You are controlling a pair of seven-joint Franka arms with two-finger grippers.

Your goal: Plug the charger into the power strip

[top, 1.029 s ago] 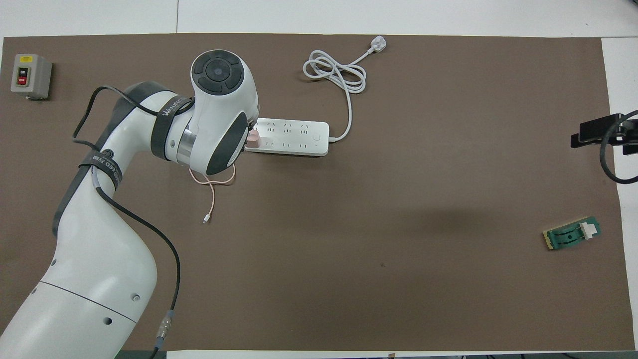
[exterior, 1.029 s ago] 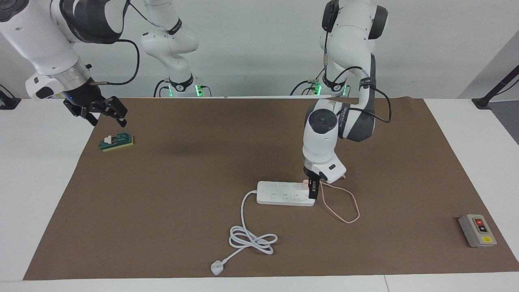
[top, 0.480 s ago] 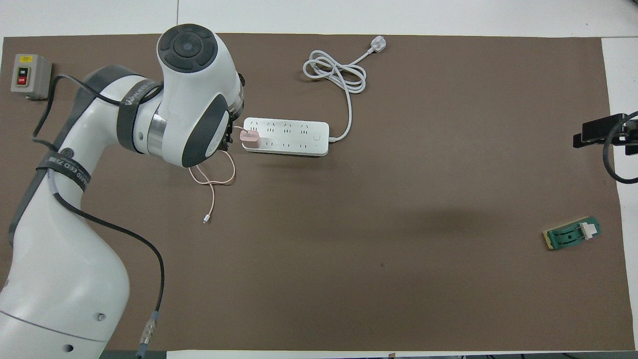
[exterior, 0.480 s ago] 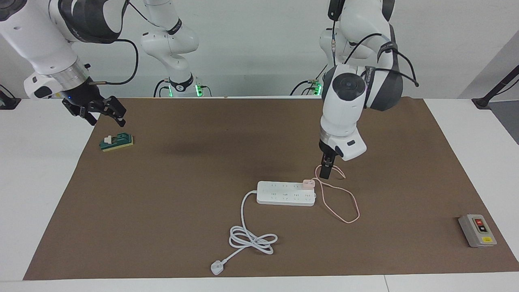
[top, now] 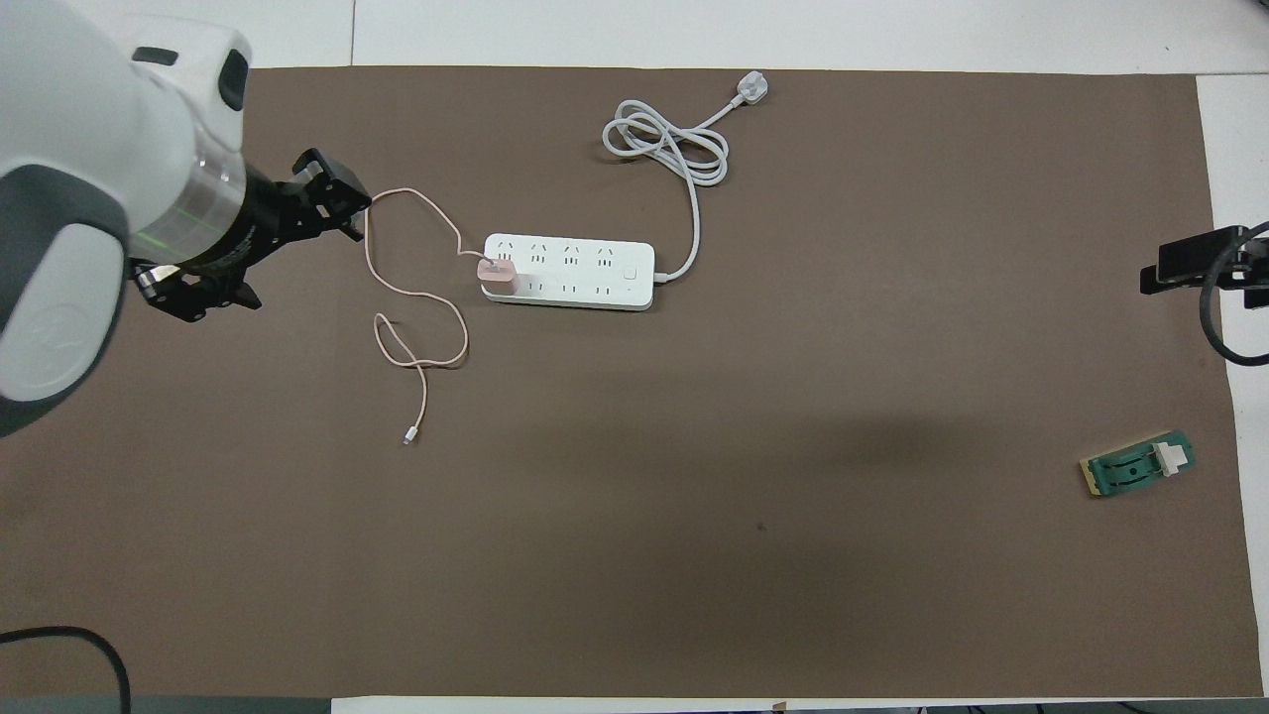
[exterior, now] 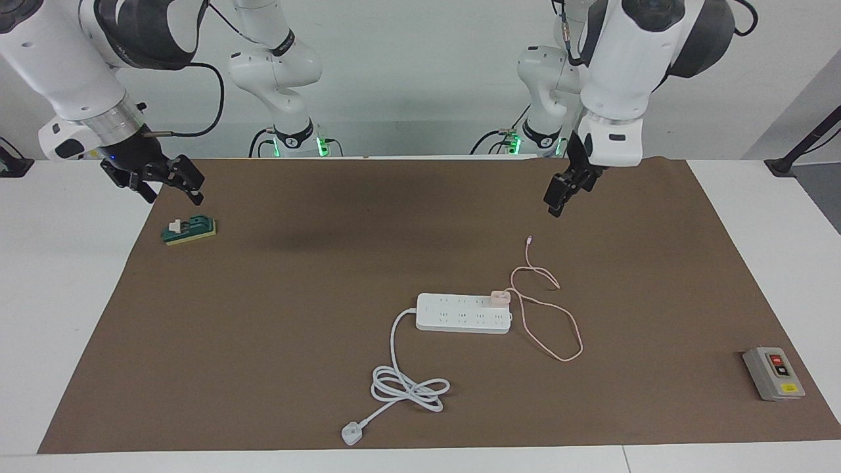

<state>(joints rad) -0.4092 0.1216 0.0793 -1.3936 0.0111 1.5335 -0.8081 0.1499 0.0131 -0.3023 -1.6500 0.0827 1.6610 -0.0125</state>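
The white power strip (exterior: 463, 313) (top: 568, 272) lies flat in the middle of the brown mat. The pale-pink charger (exterior: 500, 297) (top: 495, 276) sits upright in a socket at the strip's end toward the left arm. Its thin pink cable (exterior: 558, 328) (top: 416, 297) loops loosely on the mat beside that end. My left gripper (exterior: 566, 190) (top: 288, 256) hangs high over the mat, well apart from the charger, open and empty. My right gripper (exterior: 164, 180) waits open over the mat's edge at the right arm's end, above a small green part.
The strip's thick white cord (exterior: 407, 387) (top: 666, 149) coils farther from the robots and ends in a white plug (exterior: 351, 433) (top: 750, 90). A grey button box (exterior: 773, 373) (top: 59, 149) sits at the left arm's end. A green part (exterior: 189, 230) (top: 1137, 466) lies below the right gripper.
My left gripper has opened off the charger, risen and drawn back from the strip. The charger stays in its socket. The right arm has not moved.
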